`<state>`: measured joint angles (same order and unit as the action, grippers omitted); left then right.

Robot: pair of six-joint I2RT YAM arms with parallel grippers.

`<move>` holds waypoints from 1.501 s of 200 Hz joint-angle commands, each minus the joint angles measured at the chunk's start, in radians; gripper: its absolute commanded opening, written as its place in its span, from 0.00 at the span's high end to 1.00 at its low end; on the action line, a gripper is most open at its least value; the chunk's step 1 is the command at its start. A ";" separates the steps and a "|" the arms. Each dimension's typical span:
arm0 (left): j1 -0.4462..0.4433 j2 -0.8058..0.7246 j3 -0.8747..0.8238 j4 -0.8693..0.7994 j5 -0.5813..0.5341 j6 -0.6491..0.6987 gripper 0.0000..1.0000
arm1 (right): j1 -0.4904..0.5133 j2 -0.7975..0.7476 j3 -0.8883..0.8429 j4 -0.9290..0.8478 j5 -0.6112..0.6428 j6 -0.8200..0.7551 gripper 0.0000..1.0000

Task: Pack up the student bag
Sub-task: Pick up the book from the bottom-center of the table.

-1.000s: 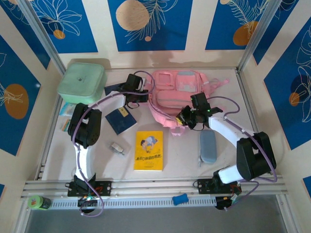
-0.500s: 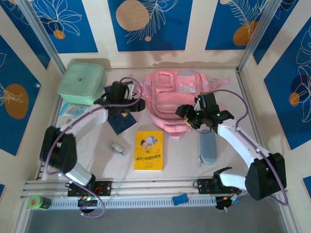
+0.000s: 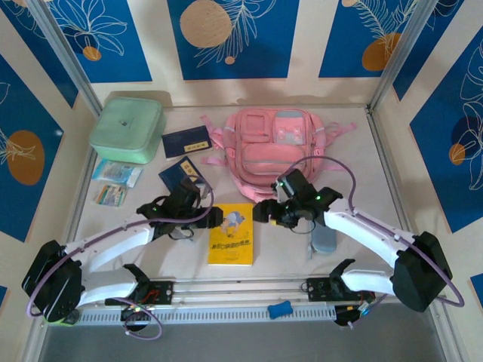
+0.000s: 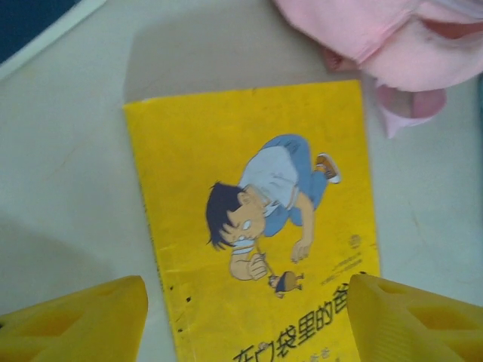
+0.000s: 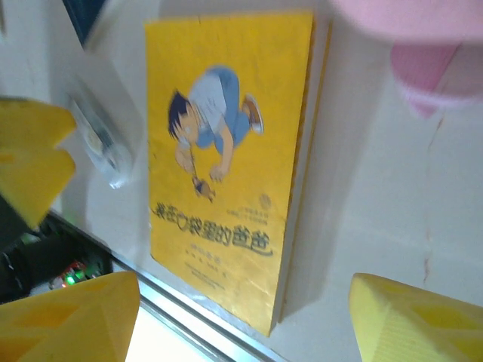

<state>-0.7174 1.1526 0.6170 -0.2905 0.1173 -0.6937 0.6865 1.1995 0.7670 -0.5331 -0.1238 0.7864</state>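
Bag [image 3: 272, 147] lies flat, far middle; soft, floppy, prob. light, so pinch a fabric fold near its opening. L gripper [image 3: 213, 218] & R gripper [image 3: 260, 213]: both spread, empty, flanking book [image 3: 232, 235].

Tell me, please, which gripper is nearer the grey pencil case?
Right. The right gripper hovers by the yellow book's edge facing the grey pencil case; the left gripper is at the book's opposite edge.

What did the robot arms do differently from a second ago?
Both arms drew back from the student bag to the yellow book. The left tool and right tool opened, letting the bag go; it now lies straighter. The book, green box and grey case stayed put.
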 commanded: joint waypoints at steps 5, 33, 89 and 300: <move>-0.012 -0.003 -0.068 0.072 -0.025 -0.084 0.28 | 0.072 0.047 -0.035 0.057 0.039 0.088 0.27; -0.014 0.084 -0.040 0.065 0.002 -0.067 0.29 | 0.107 0.120 -0.061 0.137 0.040 0.127 0.30; -0.022 0.158 -0.051 0.128 0.040 -0.048 0.31 | 0.165 0.216 -0.084 0.250 0.101 0.212 0.33; -0.049 0.143 -0.065 0.095 0.050 -0.050 0.40 | 0.201 0.327 -0.002 0.342 0.024 0.242 0.36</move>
<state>-0.7547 1.3121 0.5568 -0.1730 0.1669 -0.7357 0.8845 1.5215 0.7326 -0.2188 -0.0456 1.0298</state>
